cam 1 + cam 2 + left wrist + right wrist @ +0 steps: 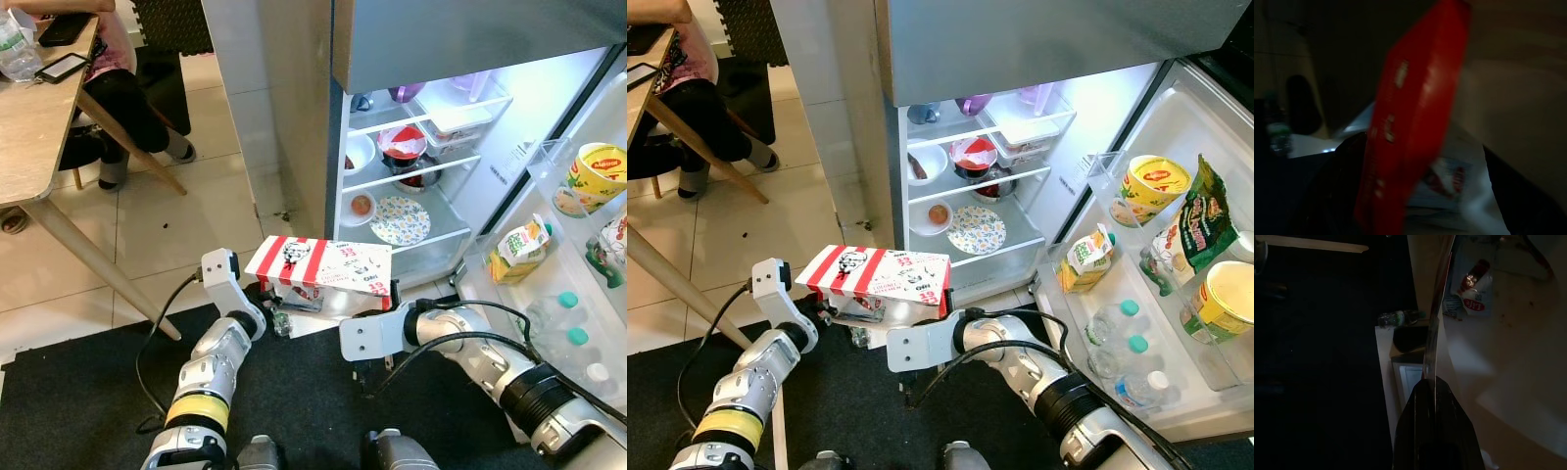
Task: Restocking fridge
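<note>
Before the open fridge (460,39), you hold a red-and-white striped takeaway box (318,267) level between both arms, just short of the lower shelves. Your right gripper (394,294) clamps the box's near end, its fingers closed on the thin edge in the right wrist view. Your left gripper (266,302) is at the box's left end, its open fingers astride the red end wall. You appear to be mid-carry, so next you likely need to lift and slide the box onto a free shelf. Shelves already hold a patterned plate (400,220), small bowls (361,207) and clear tubs (453,122). Door racks hold a juice carton (521,248), noodle cup (596,174) and water bottles (558,315).
</note>
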Available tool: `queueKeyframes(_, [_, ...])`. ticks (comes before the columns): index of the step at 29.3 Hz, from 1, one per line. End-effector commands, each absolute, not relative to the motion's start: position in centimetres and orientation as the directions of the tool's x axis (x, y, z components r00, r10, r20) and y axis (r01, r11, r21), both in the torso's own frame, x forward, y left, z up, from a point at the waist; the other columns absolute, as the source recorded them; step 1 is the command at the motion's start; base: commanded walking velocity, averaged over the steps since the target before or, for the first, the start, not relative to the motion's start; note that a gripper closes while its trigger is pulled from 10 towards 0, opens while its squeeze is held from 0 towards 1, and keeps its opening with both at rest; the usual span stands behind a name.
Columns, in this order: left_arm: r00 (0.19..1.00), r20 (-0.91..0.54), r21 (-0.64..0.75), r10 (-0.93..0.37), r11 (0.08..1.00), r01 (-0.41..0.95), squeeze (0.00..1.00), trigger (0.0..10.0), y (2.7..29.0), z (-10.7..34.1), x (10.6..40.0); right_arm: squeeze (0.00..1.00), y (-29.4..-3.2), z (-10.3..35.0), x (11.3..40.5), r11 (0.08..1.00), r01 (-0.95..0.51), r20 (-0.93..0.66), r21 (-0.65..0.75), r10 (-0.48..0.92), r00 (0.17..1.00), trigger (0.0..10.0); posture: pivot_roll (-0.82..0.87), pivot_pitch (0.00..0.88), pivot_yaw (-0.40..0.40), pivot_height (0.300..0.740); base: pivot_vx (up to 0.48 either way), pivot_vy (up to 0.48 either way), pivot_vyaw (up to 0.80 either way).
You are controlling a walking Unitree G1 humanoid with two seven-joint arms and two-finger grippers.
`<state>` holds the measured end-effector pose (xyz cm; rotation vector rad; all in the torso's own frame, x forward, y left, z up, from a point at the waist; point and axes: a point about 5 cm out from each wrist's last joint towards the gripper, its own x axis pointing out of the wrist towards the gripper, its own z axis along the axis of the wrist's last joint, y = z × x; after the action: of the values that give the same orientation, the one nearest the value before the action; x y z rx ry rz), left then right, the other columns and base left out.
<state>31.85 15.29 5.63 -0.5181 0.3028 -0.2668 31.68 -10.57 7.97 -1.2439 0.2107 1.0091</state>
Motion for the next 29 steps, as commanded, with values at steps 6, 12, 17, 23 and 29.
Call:
queueKeyframes(6, [0.897,-0.163,-0.582,-0.412,0.774,0.250,1.00,10.0,14.1,5.8,31.2,0.00,-11.3,6.9,31.2,-0.015,-0.758,-0.661,-0.653,0.500,0.559,0.0,-0.05,0.200,0.024,0.740,0.000,0.000,0.00])
queueKeyframes(12, [0.870,-0.131,-0.596,-0.475,0.739,0.314,1.00,10.0,13.9,6.2,30.9,0.00,-12.5,6.4,31.6,0.015,-0.758,-0.672,-0.652,0.453,0.586,0.0,-0.05,0.201,0.024,0.740,0.000,0.000,0.00])
queueKeyframes(17, [0.837,-0.118,-0.596,-0.535,0.712,0.371,1.00,10.0,13.4,6.2,30.4,0.00,-13.5,6.4,32.0,0.052,-0.752,-0.671,-0.657,0.415,0.614,0.0,-0.05,0.201,0.023,0.740,0.000,0.000,0.00])
queueKeyframes(23, [0.767,-0.122,-0.591,-0.630,0.667,0.454,1.00,10.0,12.9,5.7,29.2,0.00,-15.6,6.8,33.1,0.154,-0.720,-0.650,-0.676,0.334,0.682,0.0,-0.05,0.202,0.023,0.740,0.000,0.000,0.00])
queueKeyframes(29, [0.725,-0.157,-0.577,-0.670,0.659,0.483,1.00,10.0,13.1,5.1,28.1,0.00,-16.5,7.2,33.6,0.181,-0.701,-0.636,-0.690,0.310,0.707,0.0,-0.05,0.200,0.023,0.740,0.000,0.000,0.00])
